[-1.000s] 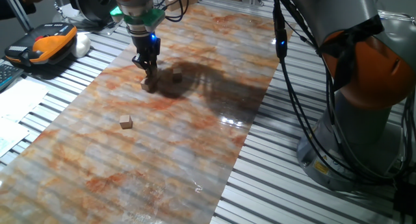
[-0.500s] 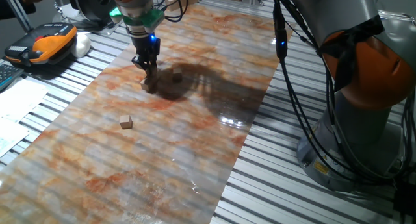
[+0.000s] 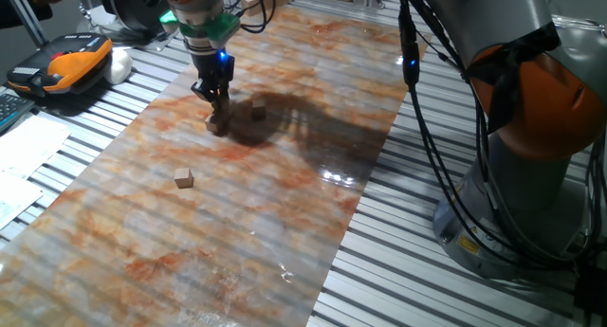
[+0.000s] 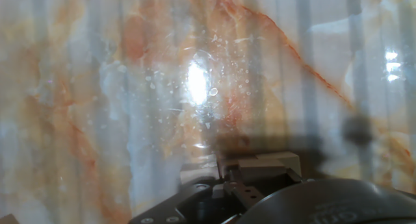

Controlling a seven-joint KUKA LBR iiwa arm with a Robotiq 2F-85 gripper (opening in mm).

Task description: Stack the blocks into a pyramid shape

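Observation:
Three blocks show in the fixed view. One block (image 3: 217,126) sits at the upper left of the marbled board (image 3: 285,204), directly under my gripper (image 3: 218,113). The fingers point straight down, stand close together and reach the block's top, so they look shut on it. A second block (image 3: 258,109) lies just to the right of it, apart. A third block (image 3: 184,178) lies alone nearer the front left. The hand view shows marbled surface and the dark gripper body (image 4: 260,191) at the bottom, with pale wooden block parts at the fingers.
An orange and black device (image 3: 71,63) and papers (image 3: 24,152) lie on the slatted table at the left. The arm's base (image 3: 531,175) with hanging cables (image 3: 417,90) stands at the right.

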